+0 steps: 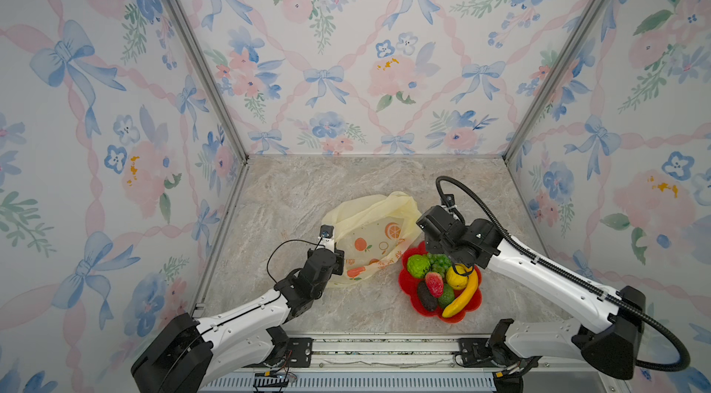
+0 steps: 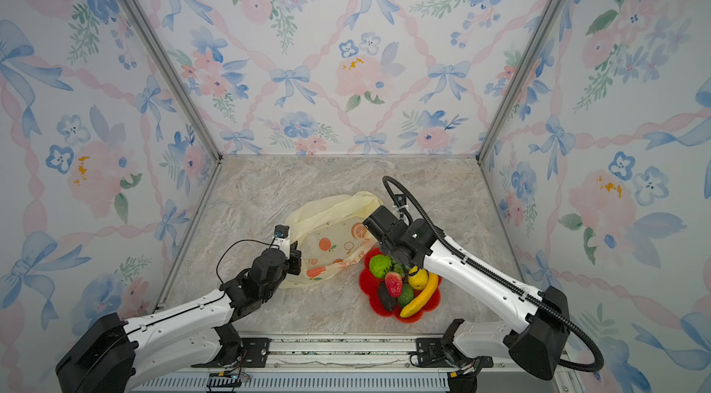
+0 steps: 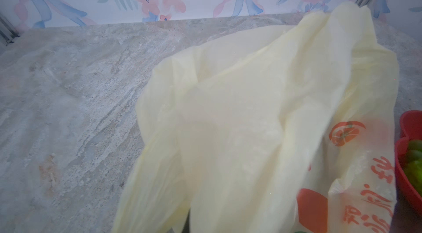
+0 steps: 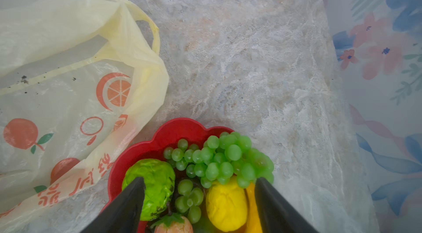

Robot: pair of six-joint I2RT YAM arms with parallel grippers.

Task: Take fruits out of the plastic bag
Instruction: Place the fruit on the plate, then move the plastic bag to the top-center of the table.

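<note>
Over red plate [image 4: 173,129], right gripper [image 4: 199,180] jaws wide above green grape bunch [image 4: 223,158], fruits [image 1: 434,284] piled on it; retreat could snag grapes. Beside plate, left gripper [image 1: 339,256] clamps plastic bag [image 1: 369,225]; tugging may sweep plate.

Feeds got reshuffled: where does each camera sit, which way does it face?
Both top views: high over the base, looking down at the table; left arm, right arm show.
Left wrist: low, facing the plastic bag and back wall; no fingers visible.
Right wrist: above the red plate, looking down; both fingers show.
Shared: bag and plate, in all.
</note>
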